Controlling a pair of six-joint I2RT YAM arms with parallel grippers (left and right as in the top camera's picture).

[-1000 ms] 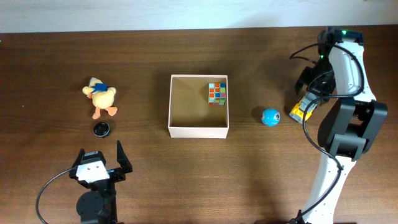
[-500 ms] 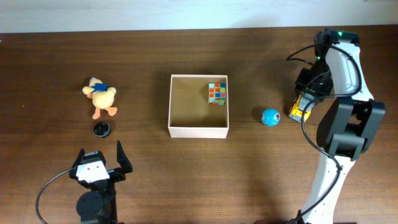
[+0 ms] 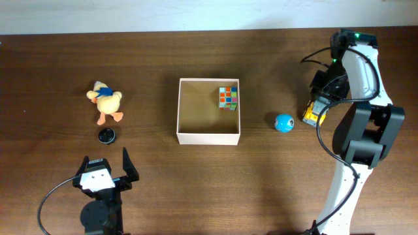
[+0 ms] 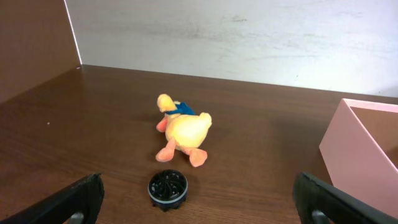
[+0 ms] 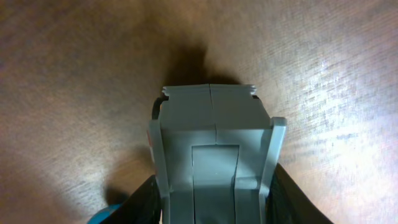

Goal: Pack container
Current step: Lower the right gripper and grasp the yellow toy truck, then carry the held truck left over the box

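Note:
The container (image 3: 209,138), a shallow square box, white outside and tan inside, sits mid-table with a multicoloured cube (image 3: 228,98) in its back right corner. Its pale wall (image 4: 357,149) shows at the right of the left wrist view. My right gripper (image 3: 320,108) is at the right of the table, closing on a yellow and grey toy (image 3: 314,117). In the right wrist view the toy's grey part (image 5: 211,155) fills the gap, with both black fingers (image 5: 140,202) at its sides. My left gripper (image 3: 106,160) stays open at the front left, holding nothing.
A blue ball (image 3: 284,122) lies between the container and the right gripper, its edge (image 5: 102,216) showing by the left finger. A plush duck (image 3: 106,102) (image 4: 183,130) and a small black disc (image 3: 106,135) (image 4: 168,187) lie at the left, ahead of the left gripper (image 4: 199,205).
My right gripper's jaws have closed in on the yellow and grey toy, which has shifted slightly. The left arm has not moved.

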